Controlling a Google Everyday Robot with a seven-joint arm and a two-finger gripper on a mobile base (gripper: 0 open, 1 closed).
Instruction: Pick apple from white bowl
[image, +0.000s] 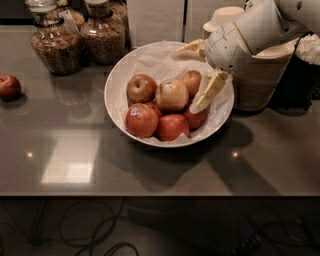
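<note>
The wide white bowl (118, 75), lined with crinkled white paper, sits mid-counter and holds several red and yellow-red apples. The largest yellowish apple (171, 94) lies near the middle. My gripper (192, 77) hangs over the bowl's right half with its fingers spread wide. One finger (207, 92) points down beside the right-hand apples. The other finger (191, 49) reaches toward the bowl's back rim. It holds nothing.
A lone red apple (9, 86) lies at the counter's left edge. Two glass jars of granola (56, 45) (103, 35) stand behind the bowl. A stack of beige paper bowls (260, 77) stands right of the bowl, behind my arm.
</note>
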